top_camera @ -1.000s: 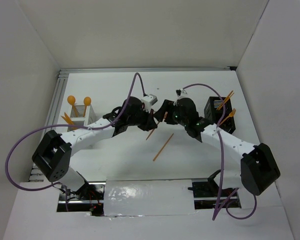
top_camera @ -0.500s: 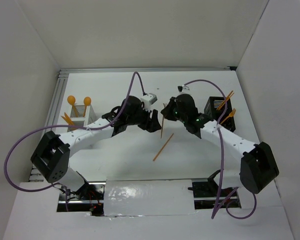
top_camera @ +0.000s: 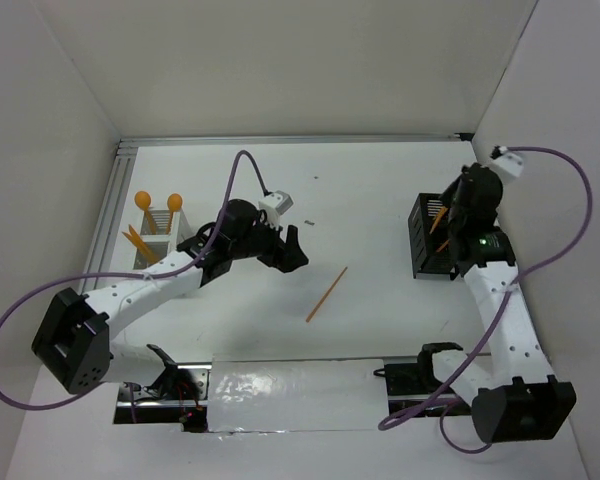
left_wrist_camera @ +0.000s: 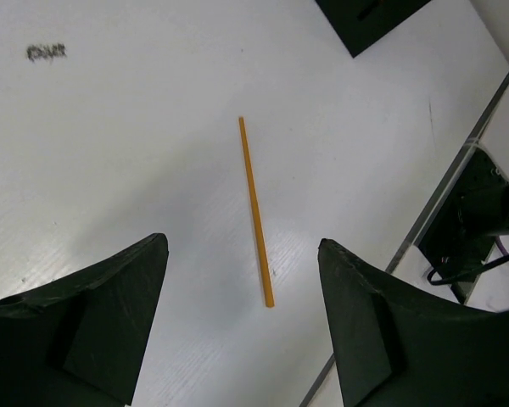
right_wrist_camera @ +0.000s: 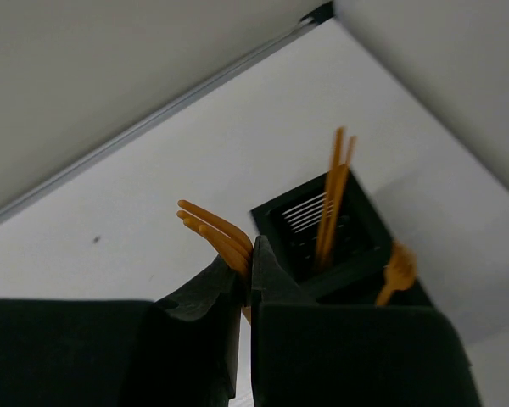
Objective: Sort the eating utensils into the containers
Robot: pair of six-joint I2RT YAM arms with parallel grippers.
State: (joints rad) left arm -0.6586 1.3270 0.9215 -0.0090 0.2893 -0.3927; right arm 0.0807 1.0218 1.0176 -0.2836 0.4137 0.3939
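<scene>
Your right arm has swung from mid-table out to the black caddy (top_camera: 421, 245), and the left has drawn back. The right gripper (right_wrist_camera: 248, 259) is clamped on a fork (right_wrist_camera: 212, 222), prongs up, just beside the caddy's opening, where other utensils (right_wrist_camera: 331, 195) already stand. Let go off-line and the fork may strike the rim or those handles and tip out. The left gripper (left_wrist_camera: 242, 248) hangs spread over the chopstick (left_wrist_camera: 255, 212) lying flat on the table (left_wrist_camera: 110, 127); a pinch may slide off something so thin.
</scene>
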